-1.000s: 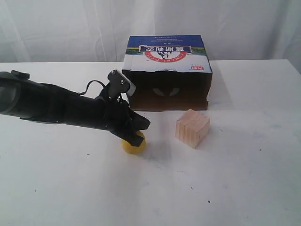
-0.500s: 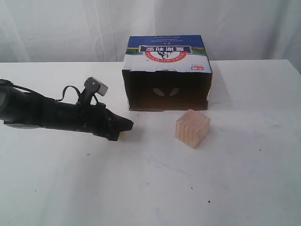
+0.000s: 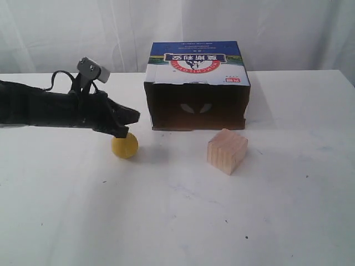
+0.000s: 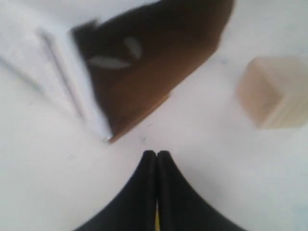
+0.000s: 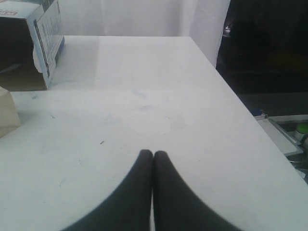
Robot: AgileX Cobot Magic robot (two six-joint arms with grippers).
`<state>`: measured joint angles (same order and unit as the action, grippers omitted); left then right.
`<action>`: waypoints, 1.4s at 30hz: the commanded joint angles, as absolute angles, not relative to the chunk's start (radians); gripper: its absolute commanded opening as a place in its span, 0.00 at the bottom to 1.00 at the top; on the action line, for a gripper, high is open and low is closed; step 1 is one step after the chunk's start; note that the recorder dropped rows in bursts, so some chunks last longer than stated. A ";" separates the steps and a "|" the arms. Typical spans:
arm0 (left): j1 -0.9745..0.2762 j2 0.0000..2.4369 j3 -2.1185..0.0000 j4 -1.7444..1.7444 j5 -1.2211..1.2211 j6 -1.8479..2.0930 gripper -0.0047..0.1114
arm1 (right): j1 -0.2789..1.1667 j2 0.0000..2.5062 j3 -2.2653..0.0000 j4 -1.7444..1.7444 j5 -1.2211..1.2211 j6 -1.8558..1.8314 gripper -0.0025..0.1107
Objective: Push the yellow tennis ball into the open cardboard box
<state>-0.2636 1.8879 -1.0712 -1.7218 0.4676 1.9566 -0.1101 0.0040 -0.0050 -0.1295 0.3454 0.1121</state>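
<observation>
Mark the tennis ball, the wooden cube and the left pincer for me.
yellow tennis ball [image 3: 125, 146], exterior view, centre of its front.
wooden cube [image 3: 221, 154], exterior view, left front face.
left pincer [image 4: 157, 155], left wrist view, between its closed tips.

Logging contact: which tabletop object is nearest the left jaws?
The yellow tennis ball, just below the left jaws; the wooden cube and cardboard box sit farther off.
</observation>
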 commanded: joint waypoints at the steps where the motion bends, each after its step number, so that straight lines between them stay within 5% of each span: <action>1: -0.222 1.952 -1.070 -1.744 0.413 2.118 0.04 | -0.109 0.000 0.000 -0.128 0.343 0.110 0.02; 20: -0.222 1.987 -1.100 -1.744 0.972 2.041 0.04 | -0.109 0.000 0.000 -0.128 0.343 0.110 0.02; 29: -0.222 1.949 -0.994 -1.718 0.651 1.921 0.04 | -0.109 0.000 0.000 -0.128 0.343 0.110 0.02; 42: -0.222 2.066 -0.967 -1.744 0.812 2.057 0.04 | -0.109 0.000 0.000 -0.128 0.343 0.110 0.02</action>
